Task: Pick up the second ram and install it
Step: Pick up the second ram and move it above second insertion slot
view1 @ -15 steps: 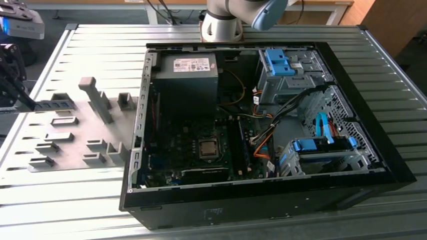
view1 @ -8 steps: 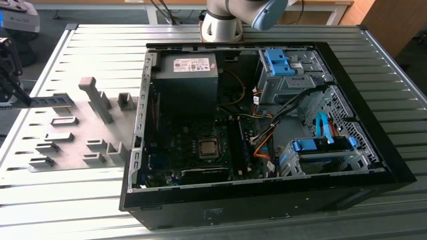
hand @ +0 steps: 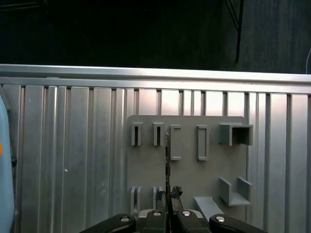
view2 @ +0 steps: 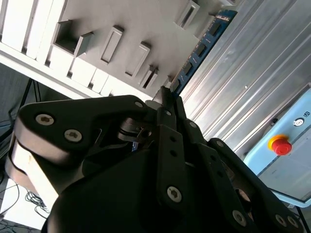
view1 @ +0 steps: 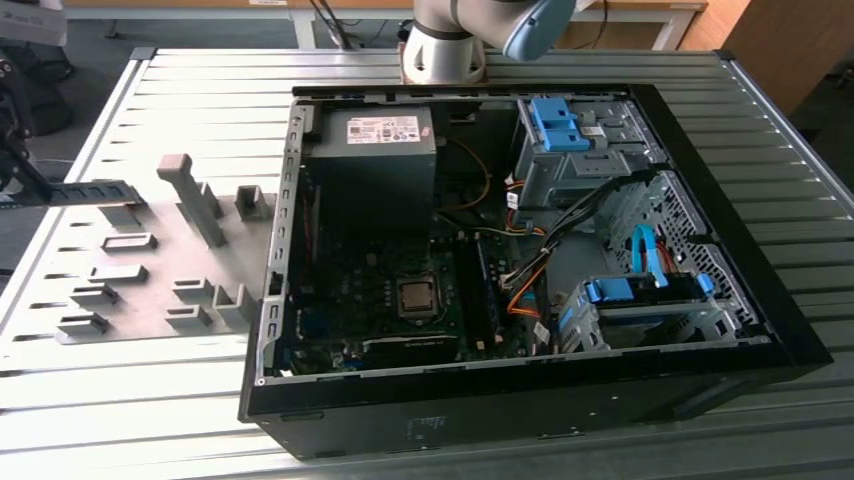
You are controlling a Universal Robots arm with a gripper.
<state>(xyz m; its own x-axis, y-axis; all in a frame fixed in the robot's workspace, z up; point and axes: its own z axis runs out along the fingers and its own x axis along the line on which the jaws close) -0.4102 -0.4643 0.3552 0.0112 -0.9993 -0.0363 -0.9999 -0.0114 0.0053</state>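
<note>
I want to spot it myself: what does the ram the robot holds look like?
Start at the ribbed metal table, then the grey plate of holder blocks on it. Over that plate the black end effector pinches the second ram, a thin blue stick with little black chips, unlike the chunky grey blocks.

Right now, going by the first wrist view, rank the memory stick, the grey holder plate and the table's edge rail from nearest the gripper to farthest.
1. Memory stick: clamped in the gripper, edge-on to the camera.
2. Grey holder plate: lying flat just behind the stick.
3. Table's edge rail: out beyond the plate's far side.
</note>
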